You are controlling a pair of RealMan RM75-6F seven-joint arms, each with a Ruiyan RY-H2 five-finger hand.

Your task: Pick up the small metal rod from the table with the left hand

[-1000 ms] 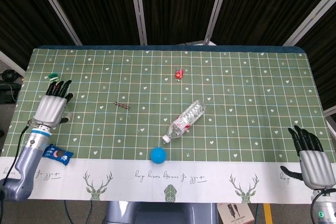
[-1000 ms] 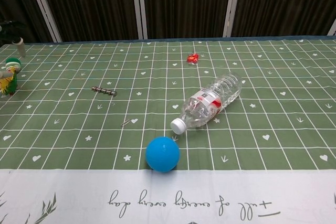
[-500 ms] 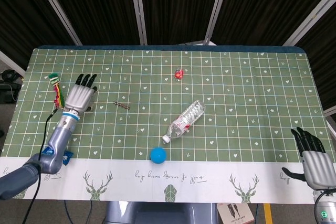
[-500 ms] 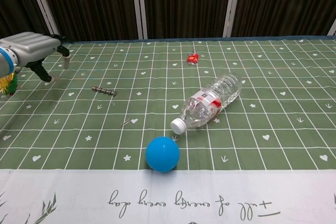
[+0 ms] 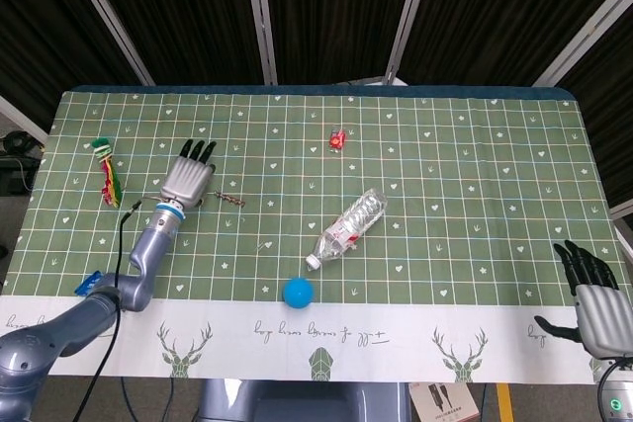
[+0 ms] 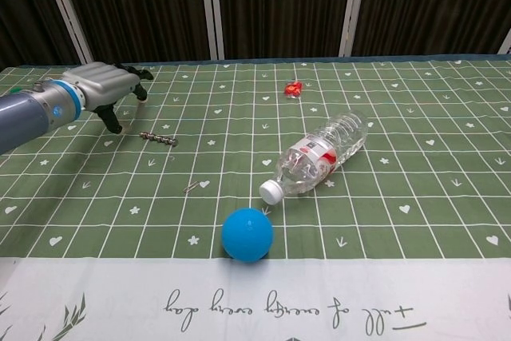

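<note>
The small metal rod (image 5: 229,199) (image 6: 159,139) is a thin dark threaded stick lying flat on the green checked cloth, left of centre. My left hand (image 5: 190,179) (image 6: 108,89) hovers just left of the rod's end, fingers spread and holding nothing; in the chest view it is raised above the cloth, thumb hanging down. My right hand (image 5: 591,295) rests at the table's right front corner, fingers apart and empty, seen only in the head view.
A clear plastic bottle (image 5: 346,228) (image 6: 317,156) lies on its side mid-table, with a blue ball (image 5: 298,292) (image 6: 247,234) in front of it. A red wrapper (image 5: 337,138) sits farther back. A green and red toy (image 5: 105,171) and a blue packet (image 5: 87,281) lie at left.
My left hand has swept rightward from the table's left edge, past the green and red toy, to just beside the rod. The rod has not moved. The right hand has drifted slightly down.
</note>
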